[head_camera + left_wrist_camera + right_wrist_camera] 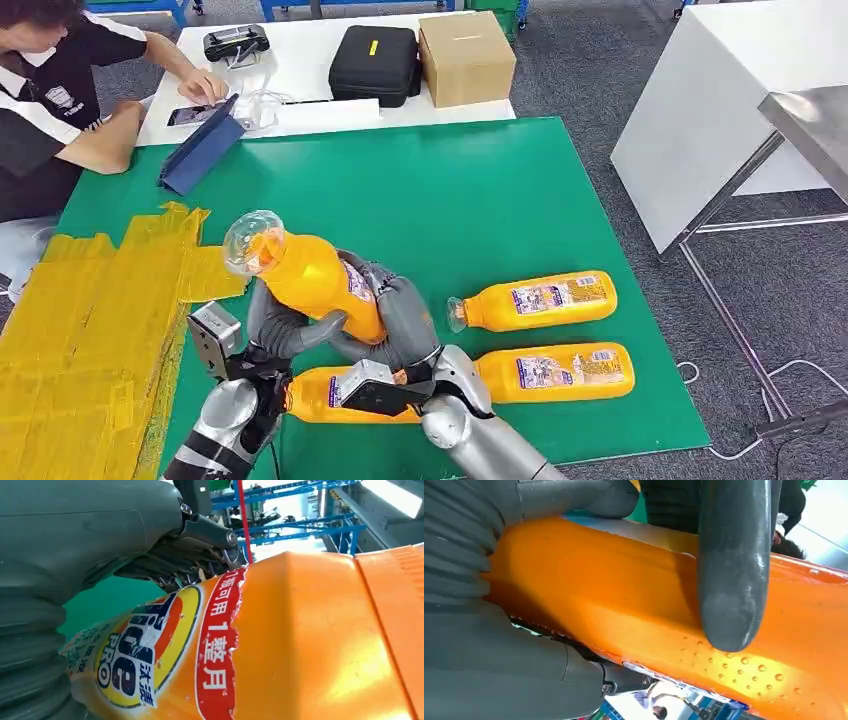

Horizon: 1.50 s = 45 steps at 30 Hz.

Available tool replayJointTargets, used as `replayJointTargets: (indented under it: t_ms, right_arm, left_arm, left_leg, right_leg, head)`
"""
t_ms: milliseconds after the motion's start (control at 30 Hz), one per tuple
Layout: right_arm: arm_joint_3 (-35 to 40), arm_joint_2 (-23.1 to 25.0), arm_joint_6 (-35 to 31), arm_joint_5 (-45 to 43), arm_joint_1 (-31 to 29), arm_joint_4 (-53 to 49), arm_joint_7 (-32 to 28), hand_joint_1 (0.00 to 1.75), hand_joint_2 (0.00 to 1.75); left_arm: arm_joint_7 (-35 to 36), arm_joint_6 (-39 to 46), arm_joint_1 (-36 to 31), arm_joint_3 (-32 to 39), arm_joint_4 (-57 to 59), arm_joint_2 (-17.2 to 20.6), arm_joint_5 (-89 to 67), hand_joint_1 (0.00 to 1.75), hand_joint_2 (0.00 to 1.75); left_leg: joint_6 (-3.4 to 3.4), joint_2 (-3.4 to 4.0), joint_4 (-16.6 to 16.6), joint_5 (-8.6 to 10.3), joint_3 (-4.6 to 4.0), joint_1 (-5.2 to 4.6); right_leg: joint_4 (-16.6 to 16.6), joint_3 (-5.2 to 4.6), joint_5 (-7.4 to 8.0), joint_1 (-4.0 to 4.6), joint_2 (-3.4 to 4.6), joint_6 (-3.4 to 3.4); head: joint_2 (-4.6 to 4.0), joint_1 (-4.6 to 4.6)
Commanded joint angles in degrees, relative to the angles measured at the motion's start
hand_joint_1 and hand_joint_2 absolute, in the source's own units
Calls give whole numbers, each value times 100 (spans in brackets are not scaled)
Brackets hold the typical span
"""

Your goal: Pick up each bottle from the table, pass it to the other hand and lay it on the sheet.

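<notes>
Gripping one orange bottle (315,280) — both hands, left hand (285,335) and right hand (400,320) — contents seemingly orange.

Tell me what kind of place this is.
Probably a robot test lab or workshop: a green mat taped with a yellow sheet, blue racking, an equipment case, a person at a tablet.

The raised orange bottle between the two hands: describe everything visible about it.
The raised orange bottle looks like glossy plastic, with a clear cap pointing up and toward the yellow sheet and a printed label with a blue, yellow and red logo on its side. It is held tilted above the green mat. Both the left hand and the right hand grip its body. Small moulded bumps dot its surface in the right wrist view.
</notes>
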Motion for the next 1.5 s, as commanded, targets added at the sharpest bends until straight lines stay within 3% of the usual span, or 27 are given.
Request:
replayJointTargets:
  t_ms: [33, 67, 100, 400, 633, 833, 900, 933, 1000, 1067, 1233, 1367, 1500]
  right_arm:
    - [424, -68, -95, 47, 51, 213, -76, 175, 175]
    - [393, -72, -119, 16, 71, 167, -81, 51, 175]
    - [322, -75, -197, -45, 127, 54, -111, 0, 175]
    - [-204, -219, -227, -533, 335, -661, -154, 0, 175]
    - [-209, -214, -220, -535, 339, -666, -155, 0, 175]
    - [-536, -312, -141, -798, 463, -1247, -260, 0, 175]
    - [-652, -364, -128, -848, 542, -1590, -318, 0, 175]
    - [-687, -386, -110, -863, 561, -1715, -324, 0, 175]
    - [-782, -437, -88, -961, 607, -2041, -375, 0, 175]
    - [-817, -497, -8, -1003, 618, -2267, -377, 0, 175]
    - [-957, -624, 377, -982, 531, -2490, -86, 0, 175]
    - [-1019, -624, 457, -1017, 530, -2529, -84, 0, 175]
    - [-1062, -670, 451, -1029, 561, -2595, -96, 0, 175]
  left_arm:
    - [-16, 349, -297, 344, 123, -108, -28, 175, 175]
    - [-19, 380, -296, 401, 99, -84, -5, 175, 175]
    - [-33, 473, -280, 501, 50, -78, 24, 175, 175]
    - [-27, 1296, -585, 1034, -61, 206, -559, 175, 175]
    - [-20, 1296, -587, 1034, -63, 199, -566, 175, 175]
    - [-97, 2205, -912, 1403, -95, 410, -1388, 175, 175]
    - [-1, 3338, -1051, 1530, 9, 576, -2927, 175, 175]
    - [122, 3497, -1098, 1584, 75, 645, -3353, 175, 175]
    - [904, 3754, -1276, 1673, 559, 927, -5286, 175, 175]
    - [1067, 3228, -1467, 1667, 1115, 1109, -5401, 175, 175]
    - [2344, 3062, -2216, 1502, 3548, 1664, -7560, 175, 175]
    - [2201, 3255, -2309, 1574, 3997, 1751, -7537, 175, 175]
    - [2662, 2799, -2415, 1543, 4583, 1958, -7988, 175, 175]
  left_leg:
    - [-1, -14, 0, -2, 9, 4]
    - [-2, -16, 3, -5, 14, 7]
    - [-2, -20, 5, -9, 21, 9]
    - [-2, -13, 1, 1, 3, 2]
    - [-2, -10, 3, -6, 18, 7]
    - [-4, -16, 10, -6, 10, 7]
    - [-4, -12, 9, -3, 5, 6]
    - [-5, -14, 12, -8, 13, 9]
    - [-5, -10, 7, -4, 11, 7]
    - [-4, -12, 1, -1, 14, 4]
    - [-8, -10, -5, 6, 25, 5]
    - [-10, 7, -4, 3, 29, 7]
    - [-12, -1, -1, 5, 20, 7]
  right_leg:
    - [-3, 13, -3, 4, -9, -5]
    - [-3, 20, -5, 7, -10, -6]
    - [-2, 28, -8, 9, -11, -9]
    - [2, 4, -2, 2, -9, -4]
    - [-1, 21, -4, 7, -4, -6]
    - [7, 14, -7, 7, -9, -8]
    - [8, 7, -4, 6, -5, -8]
    - [8, 16, -7, 10, -4, -10]
    - [7, 11, -5, 7, -4, -9]
    - [4, 13, -4, 4, -6, -7]
    - [-1, 23, 1, 4, -3, -7]
    - [2, 21, 0, 6, 10, -10]
    - [4, 13, -3, 6, 1, -7]
  head:
    - [0, 0]
    - [0, 0]
    - [0, 0]
    - [0, 0]
    - [0, 0]
    - [0, 0]
    - [0, 0]
    - [0, 0]
    - [0, 0]
    - [0, 0]
    - [0, 0]
    - [0, 0]
    - [0, 0]
